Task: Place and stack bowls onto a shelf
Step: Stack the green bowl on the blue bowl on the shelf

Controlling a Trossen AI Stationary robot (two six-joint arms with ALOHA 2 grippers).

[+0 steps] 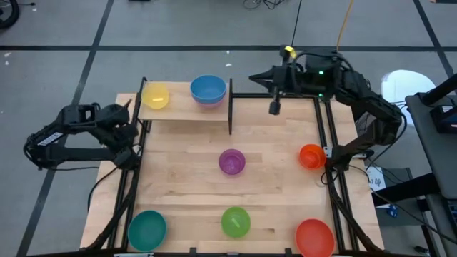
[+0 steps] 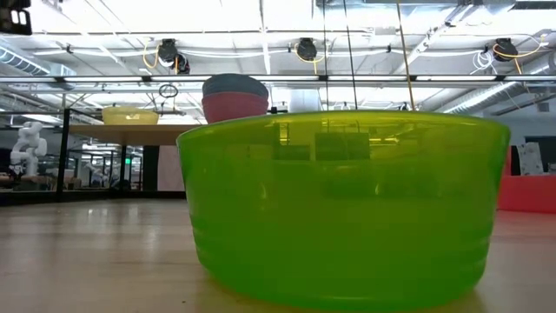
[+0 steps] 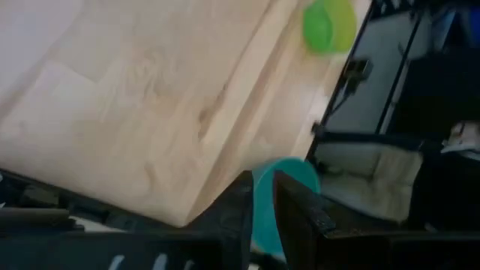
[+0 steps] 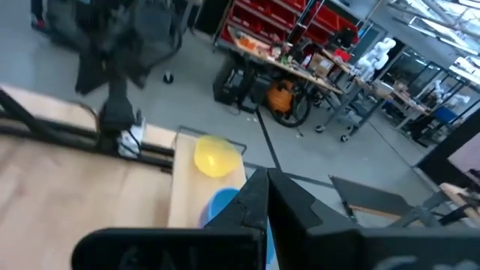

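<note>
Right tool [image 1: 258, 76] near blue bowl [image 1: 208, 88].

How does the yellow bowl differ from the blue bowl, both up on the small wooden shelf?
The small yellow plastic bowl is smaller than the round blue plastic bowl. The yellow bowl sits directly on the light wood shelf, while the blue bowl is stacked in a pink bowl beneath it. The yellow bowl is at the shelf's left end, the blue bowl toward its right end. Both sit upright, and no tool touches either.
</note>
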